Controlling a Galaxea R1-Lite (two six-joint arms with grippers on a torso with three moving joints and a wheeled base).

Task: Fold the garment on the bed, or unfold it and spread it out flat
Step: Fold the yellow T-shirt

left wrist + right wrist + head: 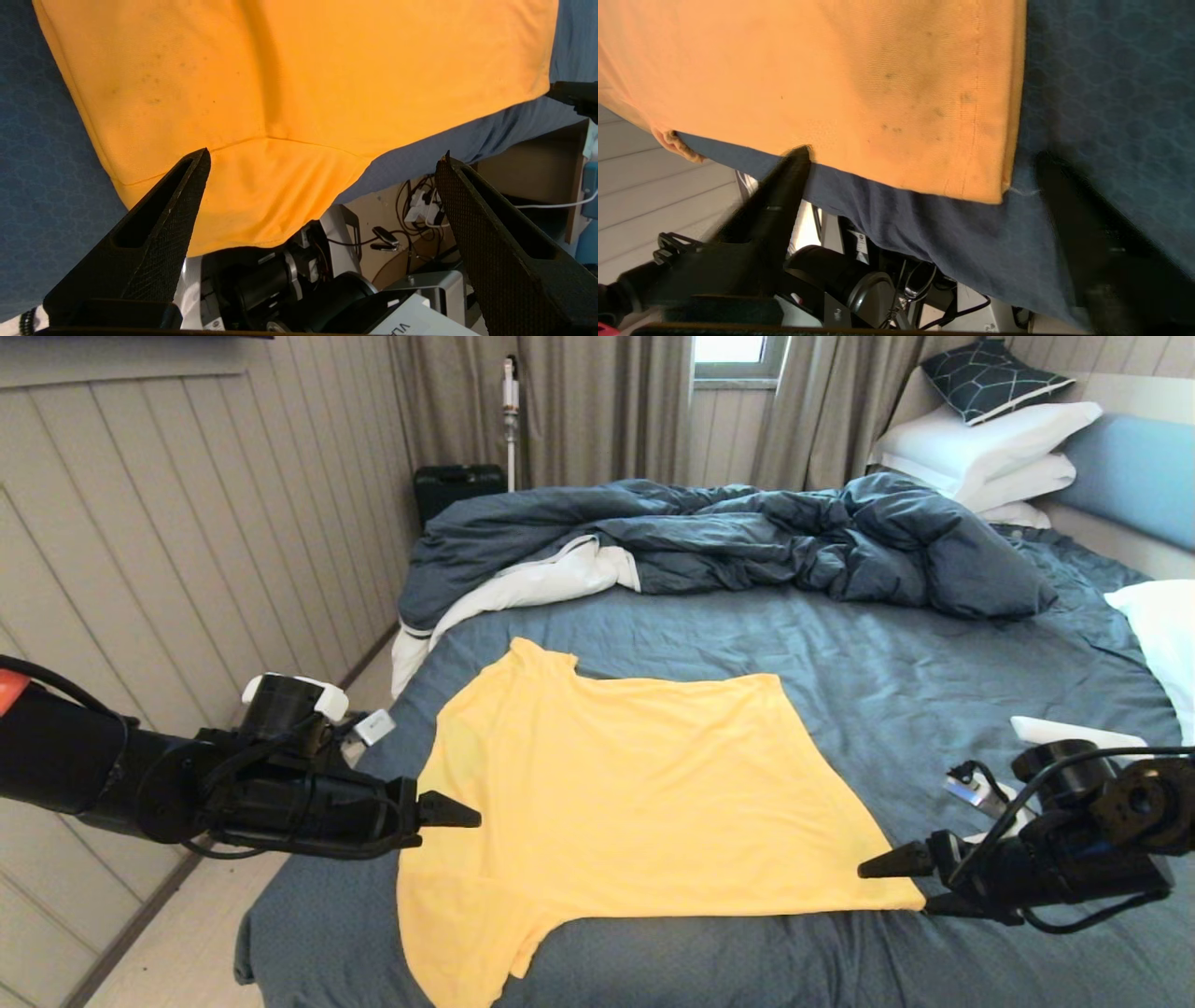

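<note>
The yellow T-shirt lies spread flat on the bed's dark blue sheet, sleeves toward the left and hem toward the right. One sleeve reaches the bed's near edge. My left gripper hovers at the shirt's left edge, open and holding nothing. Its wrist view shows the sleeve seam between the spread fingers. My right gripper sits at the hem's near right corner, open, with fingers on either side of that corner and nothing gripped.
A rumpled dark blue duvet fills the far half of the bed. White pillows and a patterned cushion lean on the light blue headboard. Another white pillow lies at the right. A panelled wall runs along the left.
</note>
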